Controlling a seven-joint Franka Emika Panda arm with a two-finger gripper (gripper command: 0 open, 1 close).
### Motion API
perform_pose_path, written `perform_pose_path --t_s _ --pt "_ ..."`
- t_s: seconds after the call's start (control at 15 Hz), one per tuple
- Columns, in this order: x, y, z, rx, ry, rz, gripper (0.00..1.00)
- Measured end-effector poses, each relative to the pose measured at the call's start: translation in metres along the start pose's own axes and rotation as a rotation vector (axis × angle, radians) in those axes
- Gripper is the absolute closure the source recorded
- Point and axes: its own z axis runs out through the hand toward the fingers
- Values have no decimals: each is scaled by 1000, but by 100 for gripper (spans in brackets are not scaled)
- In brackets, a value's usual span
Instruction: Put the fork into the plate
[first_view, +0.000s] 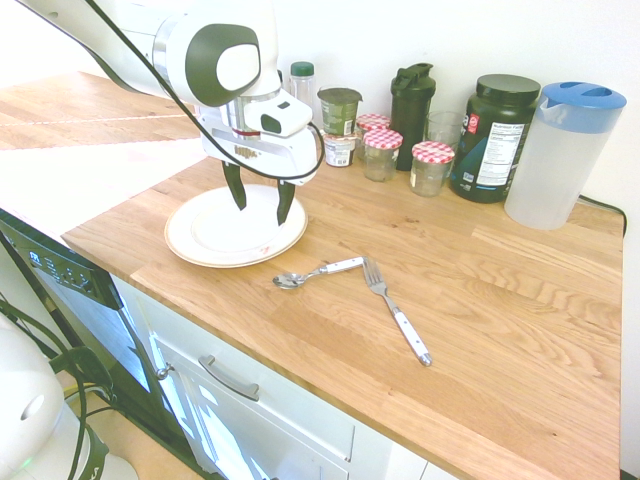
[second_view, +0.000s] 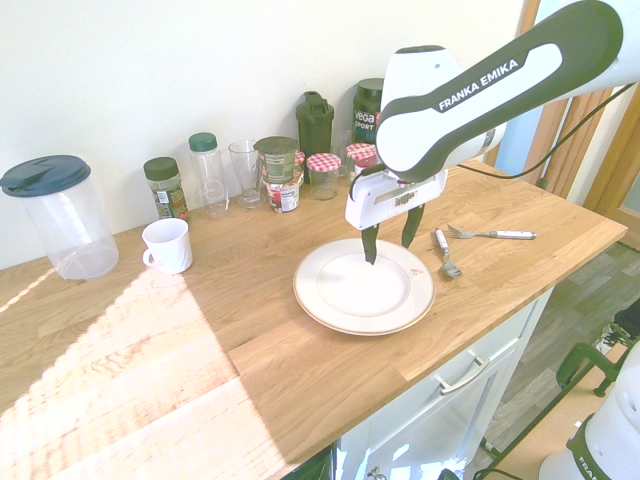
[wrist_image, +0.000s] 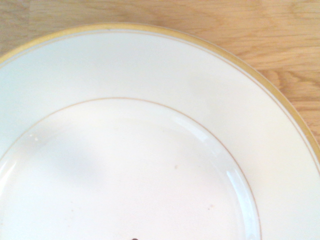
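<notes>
- Our two-finger gripper (first_view: 260, 205) hangs low over the round white dinner plate with the thin tan-gold rim (first_view: 190, 247), its dark fingers spread wide with nothing between them; we judge it to be over the drop spot, not the pick-up spot.
- The slim silver fork with the white riveted handle (first_view: 397, 310) lies flat on the wooden countertop (first_view: 500, 300), to the right of the plate and well apart from it, so the task's thing is not yet touched.
- Between plate and fork lies a white-handled spoon (first_view: 315, 273), its handle end just beside the fork's tines; we would have to close on the fork's handle to avoid catching it.
- The wrist view shows only bare plate (wrist_image: 150, 165), which fits its being empty.
- Jars and bottles (first_view: 405, 145) stand along the far wall, clear of our path.
</notes>
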Motion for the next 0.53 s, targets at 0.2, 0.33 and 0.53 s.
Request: perform_pose_path --t_s 0.2,0.33,0.53 --pt "2 1 0 11 -7 17 0" --pt "5 12 -8 40 1 28 0" --pt "3 56 -20 88 18 35 0"
